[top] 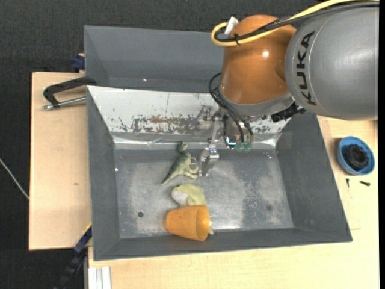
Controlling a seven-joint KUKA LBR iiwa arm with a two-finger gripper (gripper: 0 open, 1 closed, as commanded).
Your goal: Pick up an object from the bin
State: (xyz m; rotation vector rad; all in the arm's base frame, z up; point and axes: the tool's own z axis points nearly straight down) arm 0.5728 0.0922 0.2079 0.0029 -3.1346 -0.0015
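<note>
My gripper (210, 156) hangs below the orange wrist cover, over the back middle of the bin floor. Its tip is just right of a small green toy dinosaur (179, 168), close to it or touching it. The dinosaur lies on the floor with its tail pointing to the front left. Just in front of the dinosaur lies a pale yellowish-white lump (189, 193). An orange cone-shaped cup (188, 223) rests on its side at the front wall, directly in front of the lump.
The arm reaches in from the upper right, with its orange cover and a yellow cable above the bin's back right. The bin's sloped walls rise on all sides. Bare floor lies to the left and right of the three things.
</note>
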